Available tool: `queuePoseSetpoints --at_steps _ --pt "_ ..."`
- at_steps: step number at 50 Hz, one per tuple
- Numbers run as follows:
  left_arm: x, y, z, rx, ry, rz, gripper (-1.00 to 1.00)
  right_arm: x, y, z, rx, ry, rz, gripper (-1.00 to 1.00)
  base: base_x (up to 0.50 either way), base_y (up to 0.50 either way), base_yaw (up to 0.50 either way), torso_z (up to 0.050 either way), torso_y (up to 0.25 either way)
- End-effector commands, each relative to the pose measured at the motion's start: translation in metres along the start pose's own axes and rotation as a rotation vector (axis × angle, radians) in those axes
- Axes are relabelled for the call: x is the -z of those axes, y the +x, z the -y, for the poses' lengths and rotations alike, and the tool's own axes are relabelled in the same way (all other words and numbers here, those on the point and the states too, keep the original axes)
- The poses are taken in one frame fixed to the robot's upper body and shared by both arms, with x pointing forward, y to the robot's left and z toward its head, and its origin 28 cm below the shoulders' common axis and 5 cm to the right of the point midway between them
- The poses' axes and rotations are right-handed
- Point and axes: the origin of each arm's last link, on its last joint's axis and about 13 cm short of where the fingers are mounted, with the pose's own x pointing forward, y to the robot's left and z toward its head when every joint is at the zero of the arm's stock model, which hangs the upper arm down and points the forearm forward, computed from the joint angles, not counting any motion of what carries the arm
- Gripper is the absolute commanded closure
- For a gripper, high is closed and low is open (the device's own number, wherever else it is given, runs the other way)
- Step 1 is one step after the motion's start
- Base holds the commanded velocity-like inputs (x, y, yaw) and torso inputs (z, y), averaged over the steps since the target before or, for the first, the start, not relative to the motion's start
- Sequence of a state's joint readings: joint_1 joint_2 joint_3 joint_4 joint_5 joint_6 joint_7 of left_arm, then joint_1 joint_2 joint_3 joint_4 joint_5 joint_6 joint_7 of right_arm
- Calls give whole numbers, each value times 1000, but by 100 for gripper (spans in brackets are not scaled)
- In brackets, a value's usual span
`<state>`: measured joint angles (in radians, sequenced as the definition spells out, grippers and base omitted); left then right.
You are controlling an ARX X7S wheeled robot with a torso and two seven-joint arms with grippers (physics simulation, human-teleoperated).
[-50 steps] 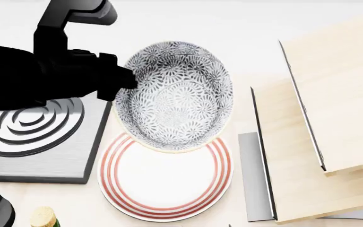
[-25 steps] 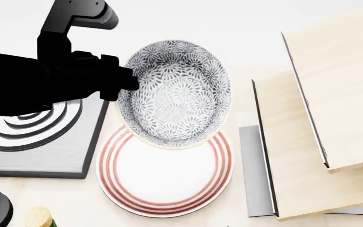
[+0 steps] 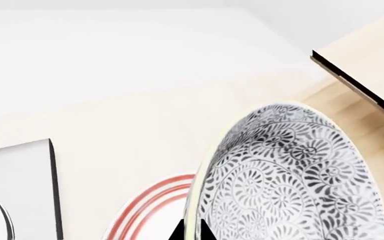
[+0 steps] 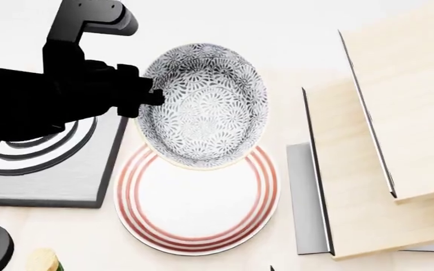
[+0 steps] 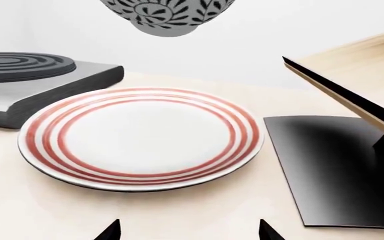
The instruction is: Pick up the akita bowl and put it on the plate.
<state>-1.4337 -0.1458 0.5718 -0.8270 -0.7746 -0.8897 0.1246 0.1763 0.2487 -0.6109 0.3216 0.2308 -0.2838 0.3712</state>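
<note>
Since the akita bowl point(image 4: 202, 104) is glazed ceramic, I'd guess it's stiff, a bit heavy for a one-sided pinch, slick, and chippy if it drops. So the rim is really the only place to take it, one finger inside the wall and one outside. That's how my left gripper point(image 4: 155, 97) has it, pinched on the rim at the side nearest the stove burner point(image 4: 47, 169). Bowl's up in the air and tilted, hanging over the far edge of the plate point(image 4: 198, 200) and clear of it; from the right wrist view its base point(image 5: 168, 17) floats well above the plate point(image 5: 142, 135).

Stuff I can't really see: the actual pinch is buried under my own black arm in the head view, and the left wrist view only catches a dark sliver at the rim point(image 3: 192, 220). My right gripper point(image 5: 188, 232) shows just two tips spread wide, holding nothing, low beside the plate. Wooden boards point(image 4: 383, 141) sit off to the side.
</note>
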Motion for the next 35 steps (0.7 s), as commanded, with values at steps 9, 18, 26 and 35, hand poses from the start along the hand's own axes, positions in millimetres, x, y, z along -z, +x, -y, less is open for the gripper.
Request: queuePoseSetpoints --at_steps 9,18,26,35 --pt "7 6 -9 -30 -82 31 100 5 -3 -2 -5 -10 -27 -100 0 0 0 0 -50" --pt "15 12 -8 -21 -29 20 100 7 -3 -2 -5 -12 -30 -100 0 0 0 0 0" --pt "24 17 -9 -10 -57 11 100 7 -3 -3 -8 -11 -32 -100 2 0 0 0 -141" --pt "26 18 -11 -14 -75 4 100 7 -3 -3 -9 -14 -32 -100 1 0 2 0 0"
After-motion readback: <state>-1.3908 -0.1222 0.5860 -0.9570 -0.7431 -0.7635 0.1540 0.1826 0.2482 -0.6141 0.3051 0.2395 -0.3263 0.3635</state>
